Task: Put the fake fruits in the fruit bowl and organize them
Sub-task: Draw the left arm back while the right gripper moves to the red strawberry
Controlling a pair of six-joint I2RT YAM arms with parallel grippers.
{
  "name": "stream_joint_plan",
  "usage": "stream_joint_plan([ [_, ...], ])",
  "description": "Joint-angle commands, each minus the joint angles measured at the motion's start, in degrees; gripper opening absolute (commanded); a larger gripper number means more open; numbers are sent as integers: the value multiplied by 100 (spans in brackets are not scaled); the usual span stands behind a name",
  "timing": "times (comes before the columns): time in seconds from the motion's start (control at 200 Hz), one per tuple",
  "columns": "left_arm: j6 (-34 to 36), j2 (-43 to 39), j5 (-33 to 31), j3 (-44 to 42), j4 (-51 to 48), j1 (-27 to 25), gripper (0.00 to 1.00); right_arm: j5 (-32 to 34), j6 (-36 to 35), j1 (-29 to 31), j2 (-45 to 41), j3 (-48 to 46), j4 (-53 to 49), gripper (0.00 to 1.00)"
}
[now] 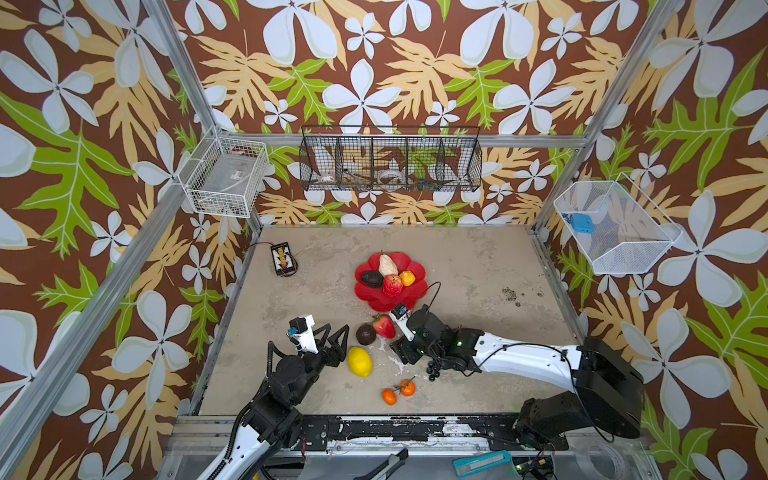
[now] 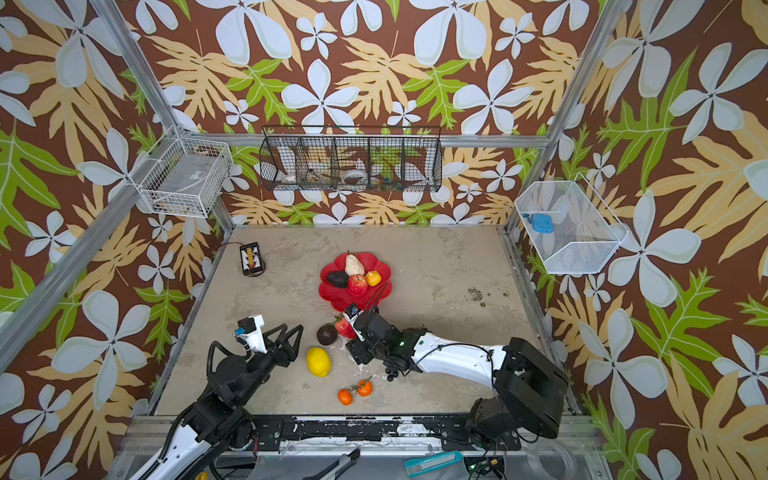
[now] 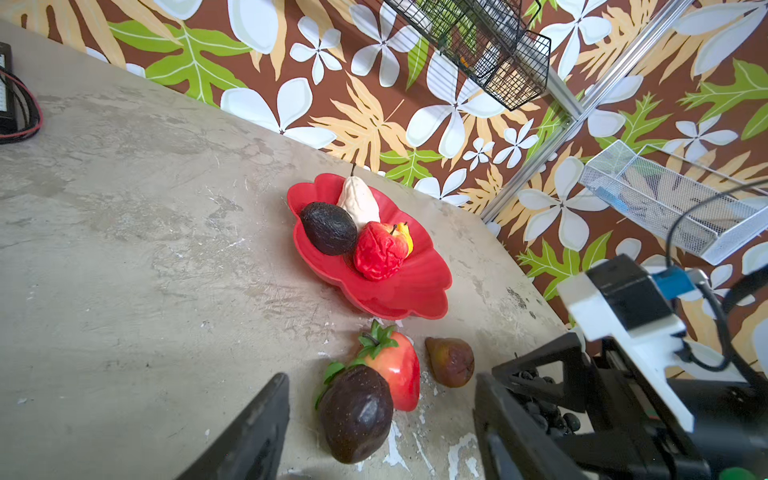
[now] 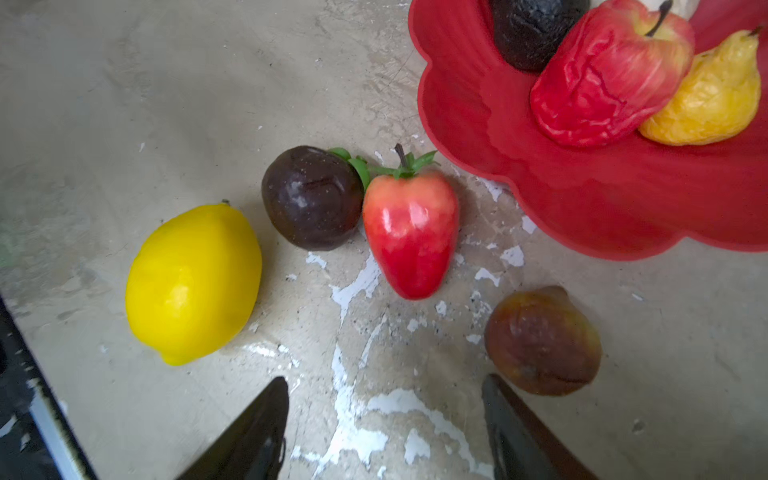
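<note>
Your fruit bowl (image 1: 370, 297) sits about mid-counter, a little toward the far edge of the counter (image 1: 478, 270). It carries four pieces. The beige pear (image 1: 387, 264) has its long axis running far-to-near and its stem aimed at the far edge. An avocado (image 1: 371, 279) lies crosswise at the pear's left, and an apple (image 1: 392, 285) has a small yellow fruit (image 1: 407, 277) touching it. The rest lies loose on the near half. The strawberry (image 1: 384, 326) is just off the bowl's near rim, green cap toward the far edge and tip slanting toward the near edge, with a dark round fruit (image 1: 366, 334) just beside it. The lemon (image 1: 360, 361) lies closer to the near edge (long axis roughly far-to-near, leaning a little). Two oranges (image 1: 390, 396) joined by a twig are closest to that edge, and the grape bunch (image 1: 434, 370) is half hidden under the right arm. A brown-mottled fruit (image 4: 542, 340), seen only by the wrist cameras, lies just beside one of your right fingers (image 4: 253, 432). Those stand wide apart over bare counter, holding nothing. Your left fingers (image 3: 257, 432) are spread wide too, empty, pointing at the dark round fruit and short of it.
</note>
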Motion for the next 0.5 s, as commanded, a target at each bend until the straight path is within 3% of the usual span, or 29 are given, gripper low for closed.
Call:
stream_joint_plan([
  [0.0,325,-215,-28,-32,198,8,71,300,-237,4,307,224,2,72],
  [0.495,337,-669,-238,-140,94,8,75,759,-472,6,1586,993,109,63],
])
